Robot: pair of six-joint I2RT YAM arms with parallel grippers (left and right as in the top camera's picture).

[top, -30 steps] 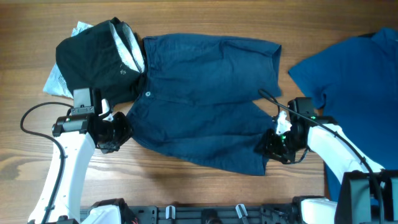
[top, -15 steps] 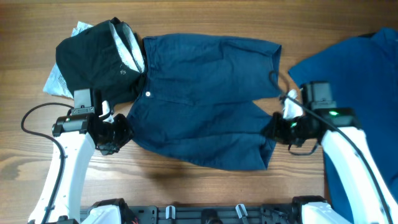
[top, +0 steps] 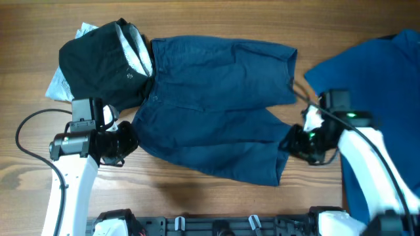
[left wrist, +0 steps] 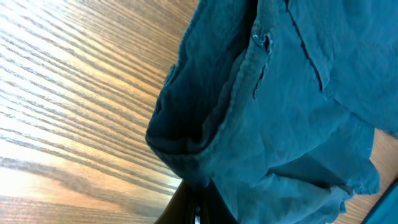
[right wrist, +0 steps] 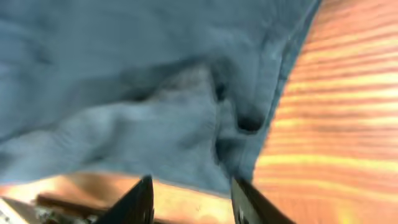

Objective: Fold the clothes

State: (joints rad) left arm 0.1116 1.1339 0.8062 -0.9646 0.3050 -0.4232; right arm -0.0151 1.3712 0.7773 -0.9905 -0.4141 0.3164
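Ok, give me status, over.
Left gripper shut on shorts, waistband corner. Right gripper open at leg hem. Black garment lies against waistband.

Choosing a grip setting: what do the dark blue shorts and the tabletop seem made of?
The shorts: likely matte woven cotton or light denim; soft creases, stitched seams. The table: wood or wood-look laminate, slight sheen; streaky grain lines.

Shorts (top: 216, 105) at table (top: 210, 19) centre, lined garment (top: 98, 65) overlapping their left end, shirt (top: 374, 85) at right, left gripper (top: 125, 141) at waistband, right gripper (top: 293, 141) at hem.
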